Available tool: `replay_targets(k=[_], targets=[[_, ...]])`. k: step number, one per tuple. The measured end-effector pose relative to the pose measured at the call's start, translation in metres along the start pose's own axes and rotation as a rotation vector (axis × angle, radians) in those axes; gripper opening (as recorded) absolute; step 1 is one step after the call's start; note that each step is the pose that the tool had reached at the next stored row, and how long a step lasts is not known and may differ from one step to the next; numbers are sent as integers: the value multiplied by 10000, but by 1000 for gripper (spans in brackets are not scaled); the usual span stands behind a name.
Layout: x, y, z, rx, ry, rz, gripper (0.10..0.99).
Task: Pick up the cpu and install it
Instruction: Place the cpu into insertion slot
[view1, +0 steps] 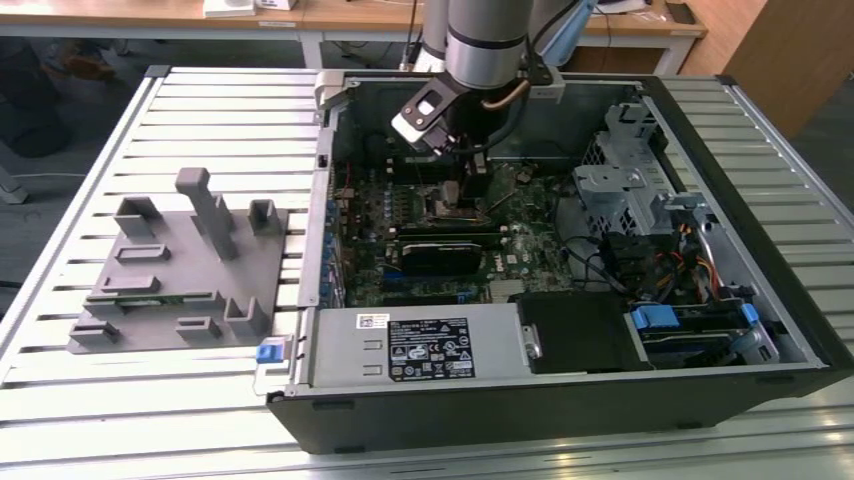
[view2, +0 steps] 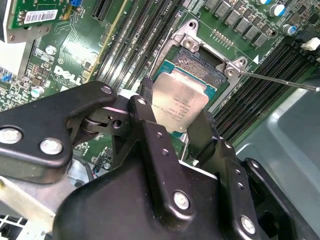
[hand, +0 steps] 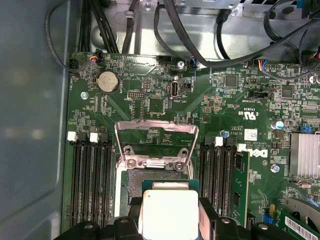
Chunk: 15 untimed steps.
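The cpu (view2: 179, 102), a thin square chip with a pale silver top, sits between my black fingers (view2: 146, 107), and my gripper (view2: 177, 106) is shut on it by two opposite edges. It hangs tilted just over the open black socket (view2: 202, 65) on the green motherboard. In the first wrist view the cpu (hand: 169, 214) covers the near part of the socket (hand: 134, 181), held by the gripper (hand: 170, 216), and the metal load plate (hand: 156, 131) stands swung back. In the exterior view my gripper (view1: 470, 188) reaches down into the open computer case (view1: 747, 300) over the board's middle.
Memory slots (hand: 90, 175) flank the socket on both sides. A thin metal lever (view2: 280, 81) sticks out beside it. Black cables (hand: 200, 45) run along the board's edge. The grey plastic fixture (view1: 187, 270) stands on the slatted table at the exterior view's left, the power supply (view1: 414, 345) in front.
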<state>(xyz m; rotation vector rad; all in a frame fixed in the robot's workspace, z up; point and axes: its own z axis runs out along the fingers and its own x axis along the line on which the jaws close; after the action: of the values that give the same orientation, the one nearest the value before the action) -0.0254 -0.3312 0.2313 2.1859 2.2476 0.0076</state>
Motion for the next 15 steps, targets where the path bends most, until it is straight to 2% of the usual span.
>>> replay_targets(k=[15], targets=[[38, -25, 120, 1, -4, 124, 529]])
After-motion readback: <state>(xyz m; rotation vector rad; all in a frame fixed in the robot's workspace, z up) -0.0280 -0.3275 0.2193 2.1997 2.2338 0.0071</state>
